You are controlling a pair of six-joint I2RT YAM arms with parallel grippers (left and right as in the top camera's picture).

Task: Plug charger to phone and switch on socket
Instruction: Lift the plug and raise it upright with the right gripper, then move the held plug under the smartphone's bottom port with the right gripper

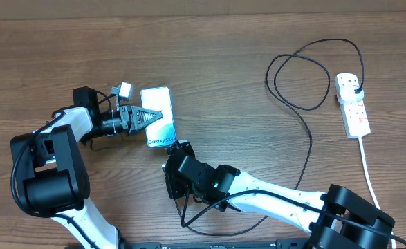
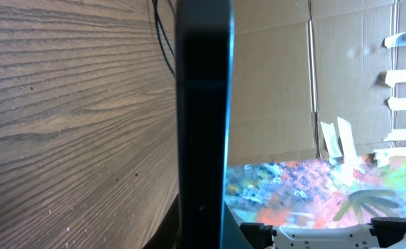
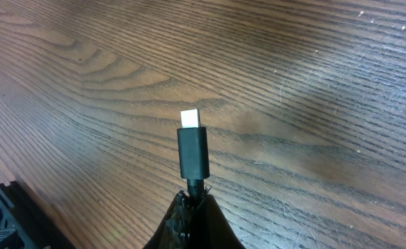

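On the wooden desk (image 1: 223, 48), our left tool (image 1: 158, 115) grips the slim, blue-screened smartphone (image 1: 155, 97). Just beside its lower end, our right tool (image 1: 181, 146) pinches the thin black charger cable (image 3: 193, 153) behind its connector; the white power strip (image 1: 355, 114) lies well apart.

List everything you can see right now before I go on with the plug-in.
slim smartphone with light-blue screen: one, dark-edged, left of centre, in the left hand
narrow white power strip: one, white with red markings, far right, black plug seated in it
long thin black charger cable: one, black, loops from the strip to the right hand; connector tip sticks out of its grip
white cord: one, white, from the strip toward the robot's side
wooden table: one, brown, under everything
left hand: one, black, shut on the smartphone
right hand: one, black, shut on the cable, by the smartphone's near end
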